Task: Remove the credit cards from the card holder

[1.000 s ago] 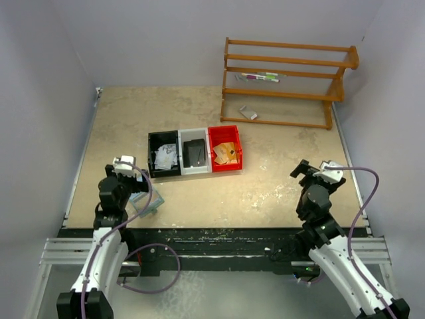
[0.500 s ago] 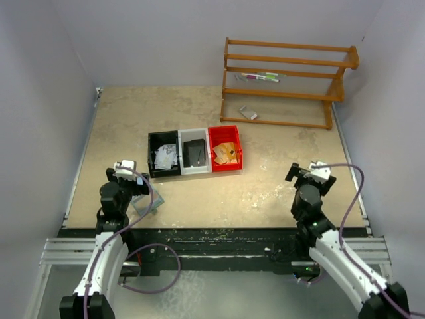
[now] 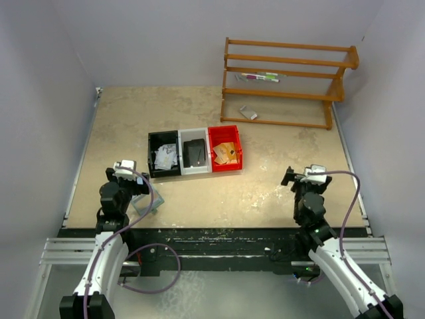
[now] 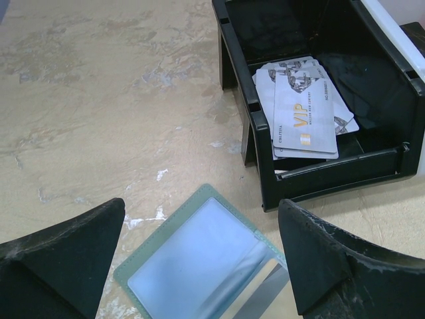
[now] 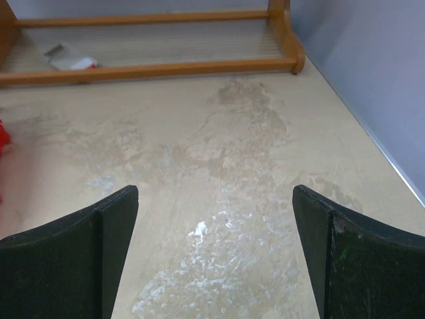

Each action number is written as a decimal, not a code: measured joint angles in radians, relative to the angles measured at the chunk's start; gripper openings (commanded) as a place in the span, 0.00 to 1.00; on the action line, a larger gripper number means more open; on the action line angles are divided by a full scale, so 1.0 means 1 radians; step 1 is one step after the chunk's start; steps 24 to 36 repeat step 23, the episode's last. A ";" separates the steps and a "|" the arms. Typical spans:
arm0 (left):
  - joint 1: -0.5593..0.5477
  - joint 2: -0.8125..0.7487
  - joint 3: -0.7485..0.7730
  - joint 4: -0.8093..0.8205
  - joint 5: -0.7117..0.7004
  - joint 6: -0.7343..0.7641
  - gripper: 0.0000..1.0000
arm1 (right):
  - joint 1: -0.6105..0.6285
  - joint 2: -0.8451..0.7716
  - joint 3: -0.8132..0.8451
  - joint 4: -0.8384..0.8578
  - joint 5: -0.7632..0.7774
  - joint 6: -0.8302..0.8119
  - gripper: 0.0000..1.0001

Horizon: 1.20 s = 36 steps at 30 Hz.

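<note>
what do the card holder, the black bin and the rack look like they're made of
Card holder: probably soft faux leather, going by the matte green border, with a glossy clear plastic window catching light. Black bin: hard moulded plastic, smooth with a slight sheen. Rack: wood, judging by its orange-brown finish and slatted shelf.

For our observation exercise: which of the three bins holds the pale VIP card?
The black bin, leftmost in the row, beside the grey bin and red bin.

"VIP", gold, on top credit card (image 4: 302, 116).
</note>
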State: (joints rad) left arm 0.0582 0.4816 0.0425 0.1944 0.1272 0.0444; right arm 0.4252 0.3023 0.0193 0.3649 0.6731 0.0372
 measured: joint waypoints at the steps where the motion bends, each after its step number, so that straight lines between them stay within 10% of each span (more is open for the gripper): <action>1: 0.000 0.000 0.000 0.000 0.000 0.000 0.99 | 0.000 -0.020 0.000 -0.002 0.001 0.001 1.00; 36: 0.000 0.012 0.000 0.007 0.004 0.000 0.99 | 0.000 -0.043 0.000 0.022 0.010 0.005 1.00</action>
